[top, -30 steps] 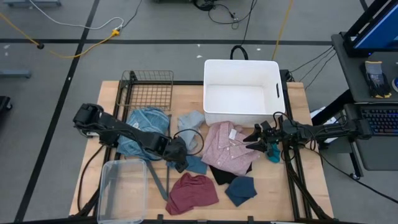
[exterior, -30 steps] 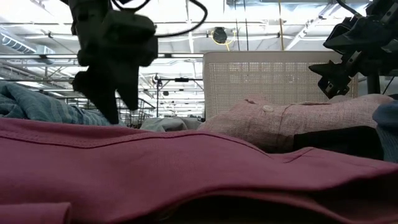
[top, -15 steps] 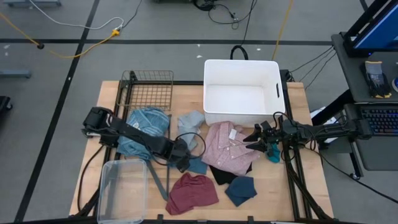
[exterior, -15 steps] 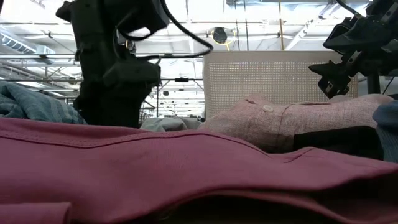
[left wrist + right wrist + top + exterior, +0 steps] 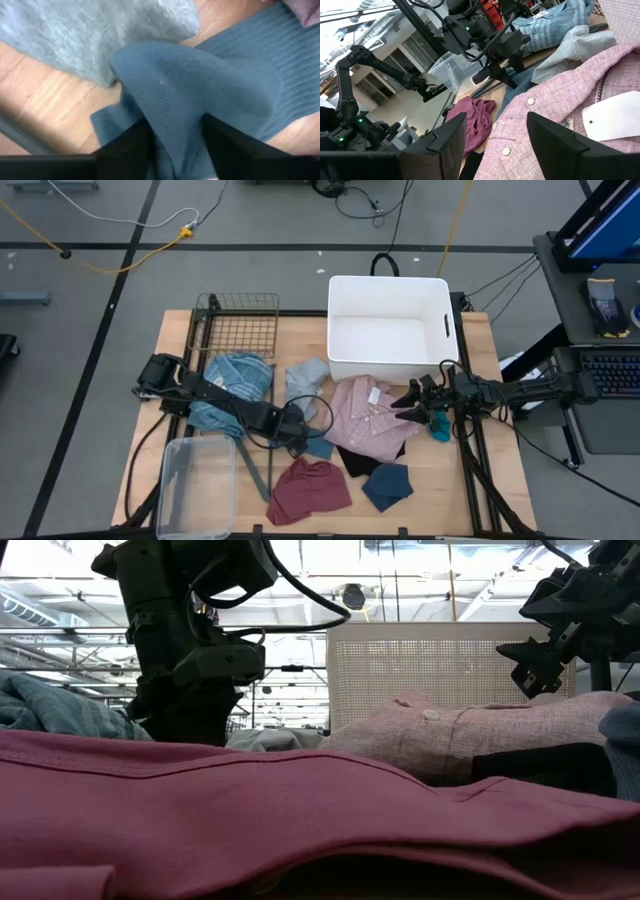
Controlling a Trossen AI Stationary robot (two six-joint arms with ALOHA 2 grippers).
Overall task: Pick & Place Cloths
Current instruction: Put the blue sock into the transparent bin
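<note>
The left tool (image 5: 297,442) is down low on the desk (image 5: 180,340), right on top of the teal cloth (image 5: 220,85). In the left wrist view its two dark fingers (image 5: 125,150) stand a little apart with a fold of that teal cloth bunched between them, so it looks like it is pinching the cloth, though I cannot say how tight. The teal cloth lies just under and in front of this tool, between the maroon cloth (image 5: 312,488) and the light grey-blue cloth (image 5: 306,374). The left arm is much the nearer one to it. A bit farther on is the pink shirt (image 5: 368,418), spread out with a black piece (image 5: 357,461) and a navy piece (image 5: 389,484) by its edge. The right tool (image 5: 414,406) hangs above the far side of the pink shirt, with its fingers spread wide and nothing in them. Past the shirt sits the white tub (image 5: 388,330), touching the shirt's edge. To get there, the teal cloth must go up, over the shirt and away from the left arm. The blue striped top (image 5: 232,384) lies by the wire basket (image 5: 238,325)
</note>
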